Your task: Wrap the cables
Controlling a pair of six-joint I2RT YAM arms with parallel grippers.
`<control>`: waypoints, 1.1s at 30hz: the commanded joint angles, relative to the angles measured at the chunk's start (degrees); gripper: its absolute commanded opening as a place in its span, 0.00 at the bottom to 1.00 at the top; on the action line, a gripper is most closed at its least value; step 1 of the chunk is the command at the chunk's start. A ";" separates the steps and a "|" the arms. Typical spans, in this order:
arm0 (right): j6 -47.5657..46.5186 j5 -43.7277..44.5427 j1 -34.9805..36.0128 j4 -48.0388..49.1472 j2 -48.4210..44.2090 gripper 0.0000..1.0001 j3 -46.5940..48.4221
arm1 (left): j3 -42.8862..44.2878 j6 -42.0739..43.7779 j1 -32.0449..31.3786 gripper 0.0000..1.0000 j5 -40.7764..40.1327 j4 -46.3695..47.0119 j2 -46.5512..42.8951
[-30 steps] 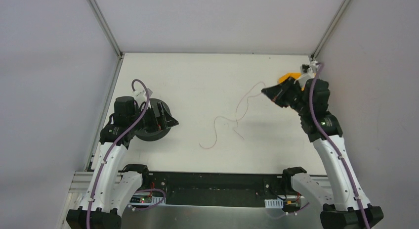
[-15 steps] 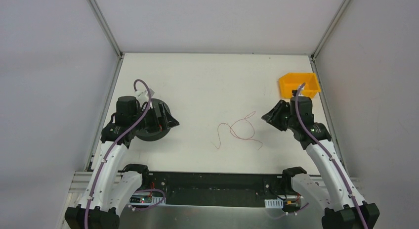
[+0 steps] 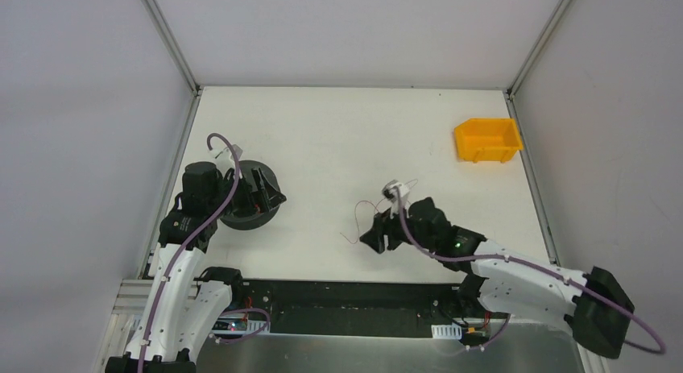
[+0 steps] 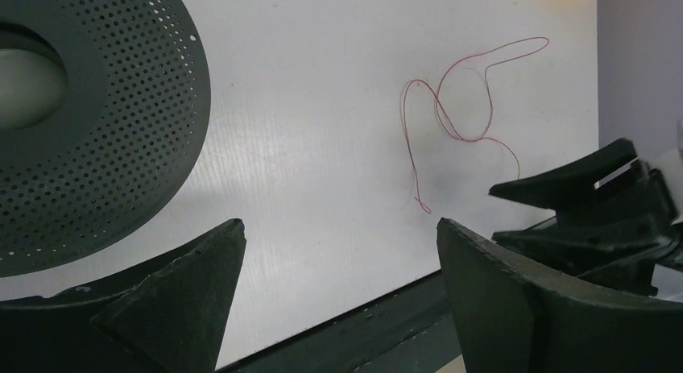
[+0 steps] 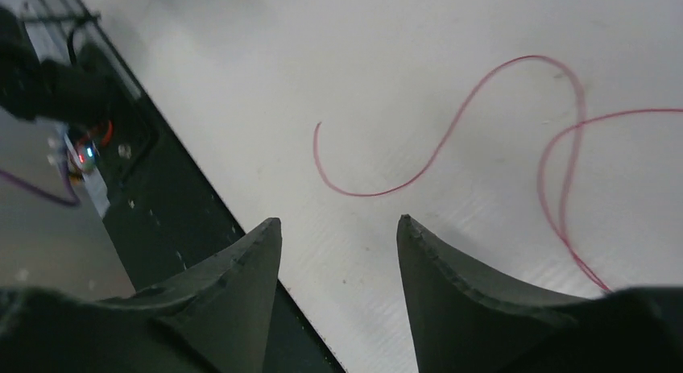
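Note:
The cable (image 3: 359,214) is a hair-thin red wire lying in loose curls on the white table; it also shows in the left wrist view (image 4: 451,119) and the right wrist view (image 5: 451,139). My right gripper (image 3: 371,234) hovers low at the cable's near end, open, with nothing between its fingers (image 5: 338,221); the wire's hooked end lies just beyond the fingertips. The right arm hides part of the wire from above. My left gripper (image 3: 272,192) stands wide open and empty (image 4: 338,228) beside the black perforated spool (image 3: 242,205) (image 4: 97,123).
An orange bin (image 3: 486,139) sits at the far right of the table. The dark metal rail (image 3: 346,296) runs along the table's near edge, close under the right gripper. Grey walls close in the table on three sides.
The right arm swung from beside the orange bin down to the near middle and opened its jaws, letting the cable go. The cable fell from a long stretch into a bunch. The left arm barely moved.

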 commanded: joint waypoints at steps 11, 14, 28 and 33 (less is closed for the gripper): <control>-23.00 14.02 14.72 24.89 27.49 0.59 1.79 | 0.51 0.24 -0.32 0.88 -1.22 -0.83 -0.81; -23.96 13.55 15.25 28.30 30.95 0.58 2.23 | 0.55 0.28 -0.31 0.88 -1.12 -0.83 -0.47; -13.48 8.20 16.95 0.29 13.44 0.00 11.70 | -5.54 1.74 -0.49 0.80 15.45 14.42 -5.59; -11.62 -2.80 16.99 -7.31 9.94 0.00 15.26 | -3.24 3.60 -3.83 0.80 20.69 19.86 -2.02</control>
